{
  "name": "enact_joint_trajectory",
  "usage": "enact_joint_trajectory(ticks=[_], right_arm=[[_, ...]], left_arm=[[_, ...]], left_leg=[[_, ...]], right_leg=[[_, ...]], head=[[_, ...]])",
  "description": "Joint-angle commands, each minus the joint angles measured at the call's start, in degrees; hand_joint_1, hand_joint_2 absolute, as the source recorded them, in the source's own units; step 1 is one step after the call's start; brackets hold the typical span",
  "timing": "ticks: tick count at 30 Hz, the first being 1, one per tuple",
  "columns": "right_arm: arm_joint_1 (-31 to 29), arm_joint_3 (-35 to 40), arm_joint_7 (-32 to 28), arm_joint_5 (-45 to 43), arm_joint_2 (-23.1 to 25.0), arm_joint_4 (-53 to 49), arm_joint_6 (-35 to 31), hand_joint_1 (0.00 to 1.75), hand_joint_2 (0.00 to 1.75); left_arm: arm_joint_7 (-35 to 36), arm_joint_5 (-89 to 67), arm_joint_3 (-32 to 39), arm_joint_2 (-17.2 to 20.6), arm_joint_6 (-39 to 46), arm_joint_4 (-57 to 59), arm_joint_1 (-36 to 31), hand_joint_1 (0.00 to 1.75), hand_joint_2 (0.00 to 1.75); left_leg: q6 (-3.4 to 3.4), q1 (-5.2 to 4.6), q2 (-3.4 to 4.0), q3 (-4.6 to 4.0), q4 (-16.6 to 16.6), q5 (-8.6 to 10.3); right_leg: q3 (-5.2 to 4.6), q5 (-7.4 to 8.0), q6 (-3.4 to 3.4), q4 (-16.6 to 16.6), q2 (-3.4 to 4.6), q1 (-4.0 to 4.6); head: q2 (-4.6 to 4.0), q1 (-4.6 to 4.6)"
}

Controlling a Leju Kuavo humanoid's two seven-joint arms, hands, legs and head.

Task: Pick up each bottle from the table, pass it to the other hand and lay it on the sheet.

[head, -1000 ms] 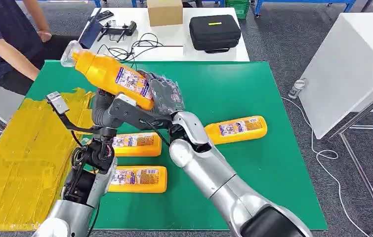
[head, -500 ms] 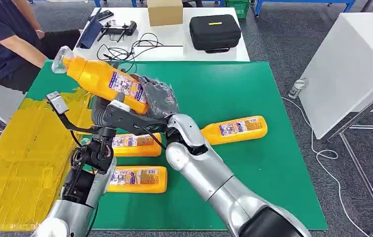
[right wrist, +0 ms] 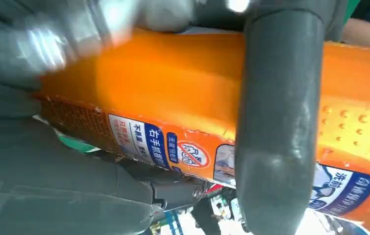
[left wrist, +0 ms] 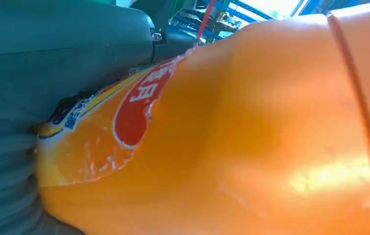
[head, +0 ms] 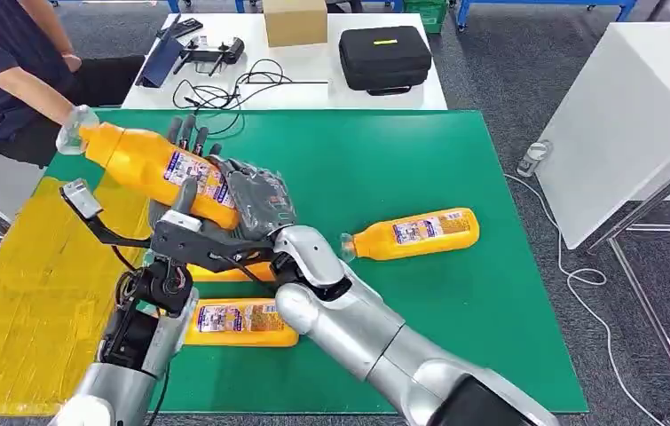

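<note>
An orange bottle (head: pixel 140 162) with a clear cap is held in the air above the green table's (head: pixel 420 160) left edge, its cap pointing left toward the yellow sheet (head: pixel 20 293). My right hand (head: pixel 256 200), wrapped in plastic, grips its base; its thumb (right wrist: pixel 276 122) lies across the bottle (right wrist: pixel 173 83). My left hand (head: pixel 187 169) holds the middle, fingers rising behind and thumb across the front; the bottle (left wrist: pixel 251 147) lies tight against its palm. Three more bottles lie on the table: one right (head: pixel 415 232), one near (head: pixel 238 319), one (head: pixel 224 272) mostly hidden by my arms.
A person (head: pixel 3 71) sits at the far left, an arm close to the bottle's cap. Behind the green table stands a white table with a black case (head: pixel 384 58), a cardboard box (head: pixel 295 19) and cables. A white cabinet (head: pixel 633 115) stands right.
Both arms have carried the bottle left toward the sheet, and its cap has dipped lower. My left hand has come up around the bottle, which the right hand held alone before.
</note>
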Motion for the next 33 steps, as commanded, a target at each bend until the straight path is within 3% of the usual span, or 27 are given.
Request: enact_joint_trajectory(ticks=[1,14,15,16,17,20,23,26,30,33], right_arm=[[1.89,10.70,-2.91,-1.27,-0.04,3.80,0.94,1.75,1.75],[0.96,9.77,-3.03,-2.00,-0.04,6.16,0.01,1.75,1.75],[0.50,9.69,-3.68,-1.11,-0.04,6.53,-1.19,0.96,1.75],[0.10,7.93,-3.94,-2.44,-0.04,6.66,0.44,0.00,1.75],[-0.57,5.41,-4.69,-3.56,-0.04,6.54,-0.43,0.00,0.00],[-3.07,-0.45,-6.26,-3.97,-1.16,5.57,-1.09,0.00,0.00],[-2.58,-9.29,-6.79,-2.24,-5.61,-3.31,-1.33,0.00,0.00],[-0.62,-14.08,-6.86,0.16,-8.31,-9.20,0.70,0.00,0.00],[4.72,-21.86,-7.89,3.19,-12.07,-18.21,2.44,0.00,0.00],[5.73,-23.26,-8.31,3.67,-12.44,-19.64,3.49,0.00,0.00]], left_arm=[[0.42,0.38,0.06,0.59,0.68,5.14,-5.76,1.75,1.75],[0.15,0.66,0.90,0.95,1.79,5.18,-6.02,1.75,1.75],[-0.19,0.36,0.86,1.06,2.29,5.58,-6.37,1.75,1.75],[-0.73,-0.18,0.76,1.21,3.02,5.90,-6.72,1.75,1.75],[-2.30,-2.19,0.40,1.69,5.49,5.78,-7.11,1.75,1.75],[-6.22,-9.47,0.18,3.25,16.00,5.73,-8.62,1.75,1.75],[-7.51,-23.67,-0.03,6.86,33.25,10.45,-11.35,1.75,1.75],[-8.04,-27.75,1.81,8.48,35.15,13.06,-12.01,1.75,1.75],[-8.13,-37.49,3.27,10.96,43.79,16.80,-12.77,1.75,1.75],[-8.09,-39.58,3.74,11.17,45.37,17.57,-13.01,1.75,1.75]], left_leg=[[-0.06,0.08,-0.15,0.05,-0.01,-0.01],[-0.06,0.07,-0.13,0.02,-0.01,0.00],[-0.09,0.10,-0.18,0.07,0.01,-0.01],[-0.07,0.08,-0.15,0.01,0.01,0.00],[-0.05,0.07,-0.13,-0.01,0.02,0.00],[-0.05,0.05,-0.16,-0.12,0.09,0.01],[-0.05,0.07,-0.14,-0.18,0.13,0.02],[-0.07,0.06,-0.12,-0.06,0.09,0.02],[-0.09,0.07,-0.25,0.03,0.01,0.04],[-0.08,0.07,-0.19,0.07,0.03,-0.01]], right_leg=[[0.14,-0.04,0.02,-0.07,-0.22,0.09],[0.09,-0.02,0.01,-0.07,-0.19,0.06],[0.16,-0.05,0.02,-0.06,-0.28,0.09],[0.09,-0.03,0.01,-0.05,-0.22,0.07],[0.06,-0.02,0.01,-0.04,-0.20,0.07],[-0.05,-0.02,0.02,0.04,-0.22,0.05],[-0.09,0.01,0.02,0.06,-0.19,0.06],[0.03,0.00,0.04,0.04,-0.20,0.04],[0.11,-0.01,0.02,-0.05,-0.28,0.07],[0.16,-0.04,0.06,-0.02,-0.24,0.07]], head=[[0.02,-0.02],[0.02,0.00],[0.02,0.00],[0.00,0.00],[0.00,0.00],[0.02,0.00],[0.02,0.04],[0.02,0.02],[0.02,0.02],[0.02,0.00]])
